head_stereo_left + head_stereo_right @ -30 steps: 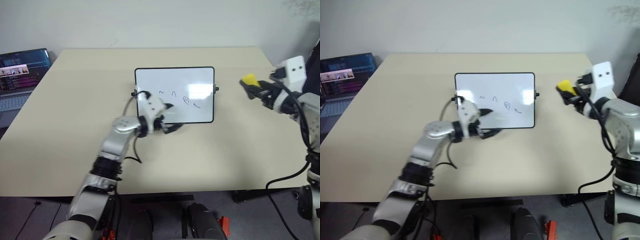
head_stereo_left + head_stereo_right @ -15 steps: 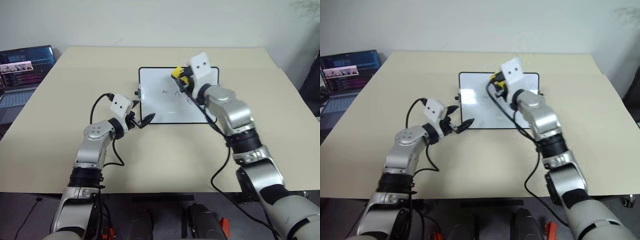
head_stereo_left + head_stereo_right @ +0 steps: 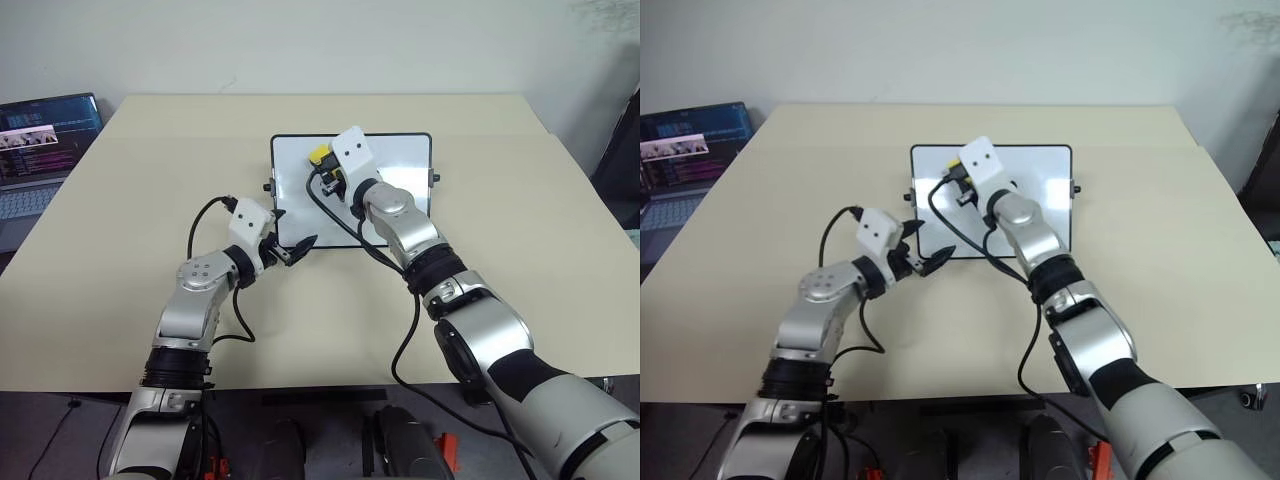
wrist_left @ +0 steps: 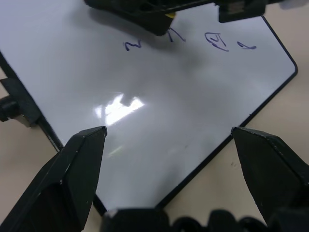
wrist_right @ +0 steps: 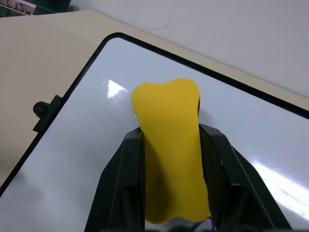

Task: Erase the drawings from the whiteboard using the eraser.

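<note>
- The whiteboard [image 3: 400, 190] lies flat on the beige table [image 3: 520, 260], a little beyond the table's middle, with its long sides running left to right.
- A small black knob [image 3: 268, 187] sticks out from the board's left edge and another [image 3: 435, 178] from its right edge.
- The right gripper [image 5: 171, 145] is pinching the eraser [image 5: 170, 145]: the yellow block sits squeezed between the two black fingers [image 5: 120, 183] and juts out past their tips.
- That gripper reaches in from the near right and hangs over the far left part of the board; in the head views the eraser shows as a yellow spot [image 3: 320, 155] near the board's far edge.
- Whether the eraser touches the board surface cannot be told.
- The drawings [image 4: 188, 41] are a short row of blue marks across the board; in the left wrist view a squiggle [image 4: 130, 45], a peak [image 4: 176, 34], a loop [image 4: 216, 41] and a short stroke [image 4: 246, 46] stand side by side.
- In that view the right gripper's black fingers show just beside the squiggle and the peak, at the left end of the row.
- The left gripper [image 3: 290, 251] is spread wide with nothing between its fingers [image 4: 72, 164], hovering at the board's near left corner.
- Its fingertips point right, toward the board's near edge.
- A laptop [image 3: 40, 140] with a lit screen stands off the table's far left corner, well apart from the board.
</note>
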Motion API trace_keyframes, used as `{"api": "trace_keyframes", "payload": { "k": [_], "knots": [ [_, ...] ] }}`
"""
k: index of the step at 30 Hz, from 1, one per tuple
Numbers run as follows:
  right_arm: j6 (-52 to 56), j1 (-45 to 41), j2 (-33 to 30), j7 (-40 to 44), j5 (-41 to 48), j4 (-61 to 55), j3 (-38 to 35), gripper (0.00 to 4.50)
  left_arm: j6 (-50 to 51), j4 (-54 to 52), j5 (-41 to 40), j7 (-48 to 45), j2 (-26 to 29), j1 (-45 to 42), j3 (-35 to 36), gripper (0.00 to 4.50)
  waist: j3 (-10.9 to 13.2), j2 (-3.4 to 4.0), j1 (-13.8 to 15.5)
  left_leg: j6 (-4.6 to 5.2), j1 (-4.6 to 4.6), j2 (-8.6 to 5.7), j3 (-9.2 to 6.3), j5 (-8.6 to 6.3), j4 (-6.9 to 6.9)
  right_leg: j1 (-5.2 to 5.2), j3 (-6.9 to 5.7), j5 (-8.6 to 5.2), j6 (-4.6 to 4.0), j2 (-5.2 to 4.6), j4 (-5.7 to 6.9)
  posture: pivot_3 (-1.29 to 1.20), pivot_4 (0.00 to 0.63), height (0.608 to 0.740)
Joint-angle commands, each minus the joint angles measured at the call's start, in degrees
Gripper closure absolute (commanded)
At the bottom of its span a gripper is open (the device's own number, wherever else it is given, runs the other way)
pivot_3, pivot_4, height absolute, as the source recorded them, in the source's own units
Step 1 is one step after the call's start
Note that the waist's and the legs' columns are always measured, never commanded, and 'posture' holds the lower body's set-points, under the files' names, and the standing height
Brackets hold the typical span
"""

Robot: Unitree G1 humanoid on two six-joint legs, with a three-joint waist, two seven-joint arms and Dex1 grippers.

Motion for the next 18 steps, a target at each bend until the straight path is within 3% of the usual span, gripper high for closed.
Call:
{"api": "trace_keyframes", "payload": {
  "k": [1,12,18],
  "knots": [
    [-1.78,-3.23,0.76,-1.25,-0.22,3.63,-2.2,3.3,0.45,-3.55,-0.03,0.7,0.69,0.31,0.2,0.0,0.0,0.0,0.01,0.0,0.0,0.0,0.0,0.0,0.0,0.0,0.0,0.0,0.0,0.0,0.0,0.0,0.15,0.74],
    [-5.88,-3.32,1.41,-3.75,-4.19,12.24,-1.69,3.3,1.93,-6.06,-0.07,1.52,1.14,1.57,0.35,0.0,-0.01,-0.01,-0.03,0.0,0.07,0.0,0.0,0.0,0.03,0.05,0.01,0.0,0.0,0.01,0.05,0.0,0.15,0.74],
    [-6.54,-1.3,2.66,-1.21,-8.38,13.76,1.48,3.3,2.15,-6.0,-0.16,1.42,1.73,1.26,0.68,0.0,-0.03,-0.03,-0.07,0.0,0.13,0.0,0.0,0.0,0.03,0.08,0.01,0.0,0.0,0.01,0.07,0.0,0.15,0.74]
  ]
}}
